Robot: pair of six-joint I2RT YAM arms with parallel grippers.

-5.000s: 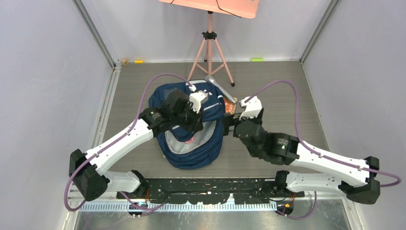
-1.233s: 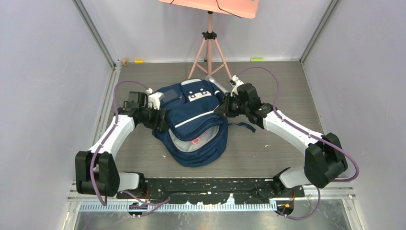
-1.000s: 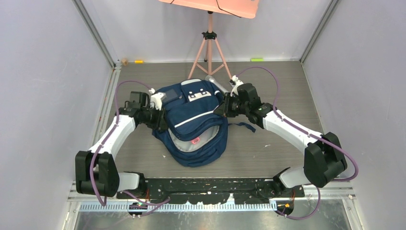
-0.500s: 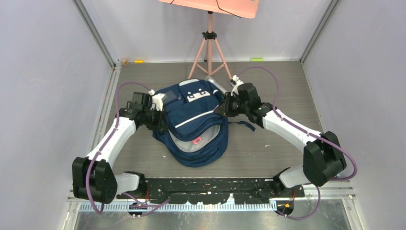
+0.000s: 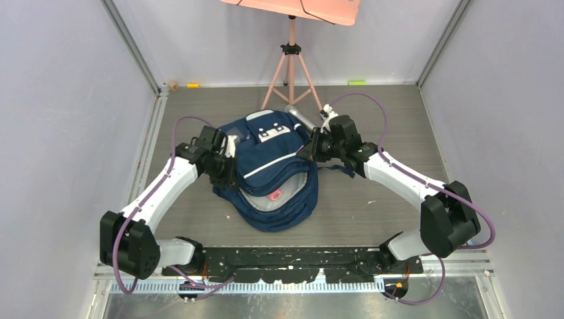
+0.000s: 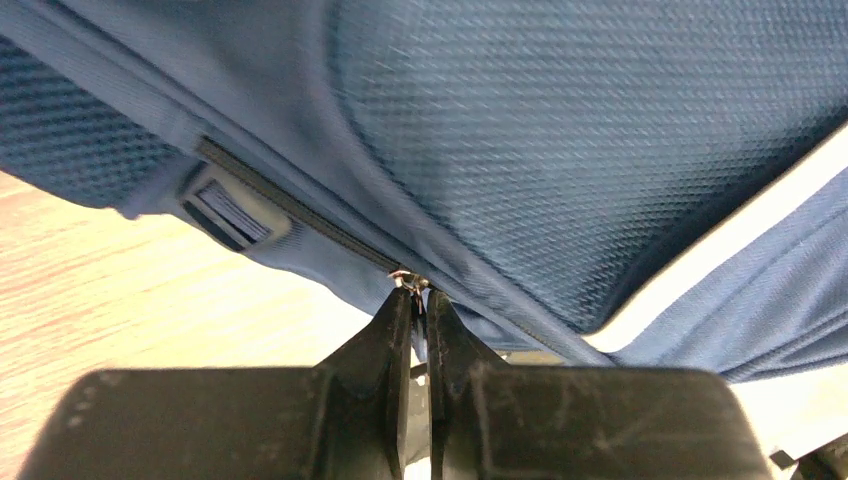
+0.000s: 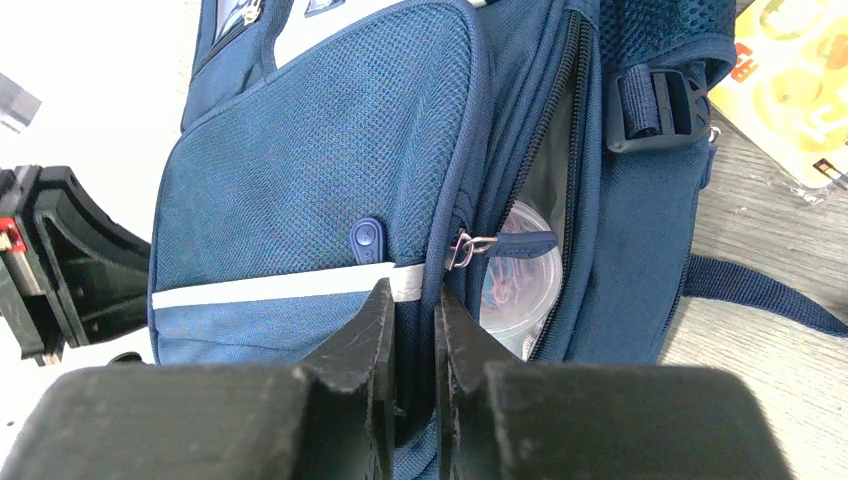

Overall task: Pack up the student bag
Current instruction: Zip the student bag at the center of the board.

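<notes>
The student bag (image 5: 266, 156), navy with white stripes, lies on the table with its main compartment gaping toward the arms and its grey lining showing. My left gripper (image 5: 228, 166) is at the bag's left side. In the left wrist view its jaws (image 6: 412, 292) are shut on a small metal zipper pull (image 6: 410, 281) on the bag (image 6: 600, 150). My right gripper (image 5: 310, 151) is at the bag's right side, shut (image 7: 413, 300) on the navy rim of the front panel (image 7: 320, 180). A clear tub (image 7: 520, 270) with pink contents sits inside the opening.
A pink tripod (image 5: 290, 73) stands behind the bag, with a grey tube (image 5: 299, 118) lying at its feet. A yellow packet (image 7: 790, 90) lies on the table right of the bag. A loose dark strap (image 5: 339, 174) trails off the bag's right side.
My left gripper has moved left to the bag's left side and closed on the zipper pull. The right gripper has come down and closed on the rim of the front panel.
</notes>
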